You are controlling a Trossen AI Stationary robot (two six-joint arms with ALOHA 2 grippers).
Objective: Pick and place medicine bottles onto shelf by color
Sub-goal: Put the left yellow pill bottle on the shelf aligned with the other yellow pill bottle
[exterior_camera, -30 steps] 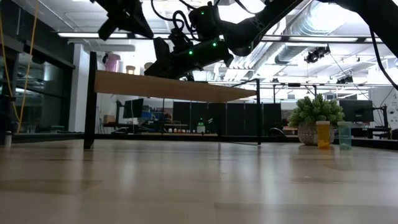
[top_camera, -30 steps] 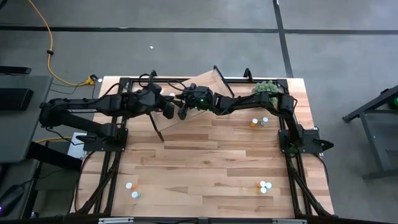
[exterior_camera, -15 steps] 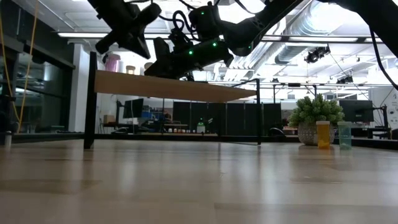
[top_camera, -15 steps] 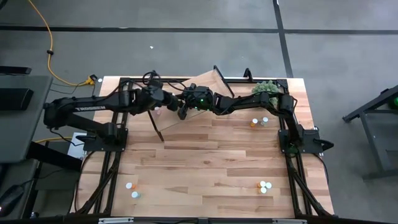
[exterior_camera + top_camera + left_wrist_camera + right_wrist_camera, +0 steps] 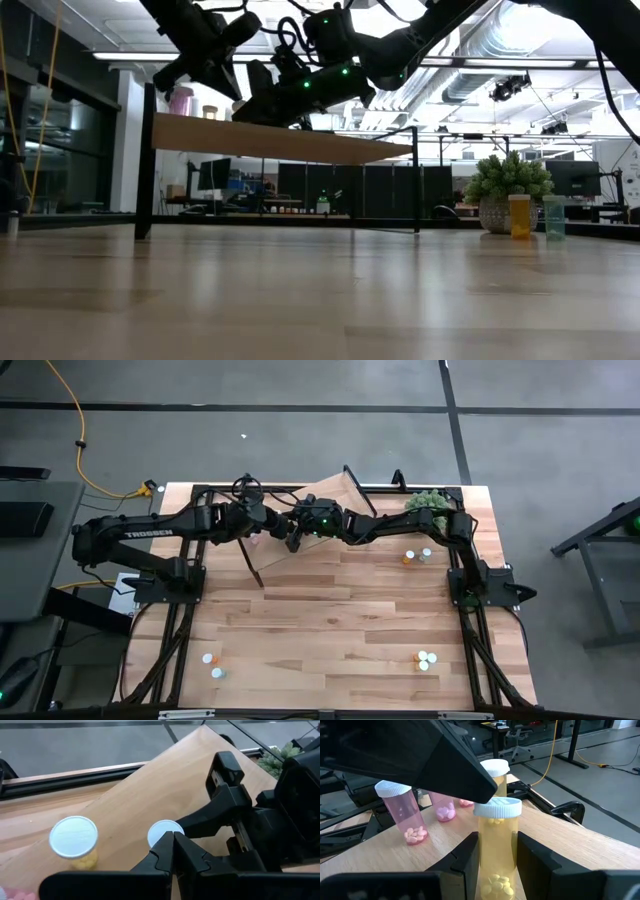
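Observation:
The shelf [image 5: 322, 496] is a light-wood plank on thin black legs at the table's far middle. Over it my right gripper [image 5: 496, 862] is shut on a yellow medicine bottle [image 5: 496, 850] with a white cap [image 5: 162, 831]. My left gripper [image 5: 173, 839] is shut, its tips just above that cap, coming from the table's left. On the shelf stand another yellow bottle [image 5: 73, 839] and pink bottles [image 5: 404, 812]. My right gripper pinches the yellow bottle's body [image 5: 485, 845] between its two fingers [image 5: 465, 855], below the cap. The fingers come nearly level from the table's right side. The bottle stands upright; its foot is below the picture's edge. My left gripper's shut tips are at the cap's rim [image 5: 495, 802]; I cannot tell whether they touch.
An orange bottle [image 5: 407, 557] and a teal one [image 5: 425, 554] stand on the table below the fuzzy green plant [image 5: 428, 502]. More bottles stand near the front left [image 5: 212, 664] and front right [image 5: 424, 658]. The table's middle is bare wood [image 5: 330, 610].
My left gripper has moved toward the table's right and far side and a little down, up to the yellow bottle in my right gripper, rolling as it went. It has stayed shut.

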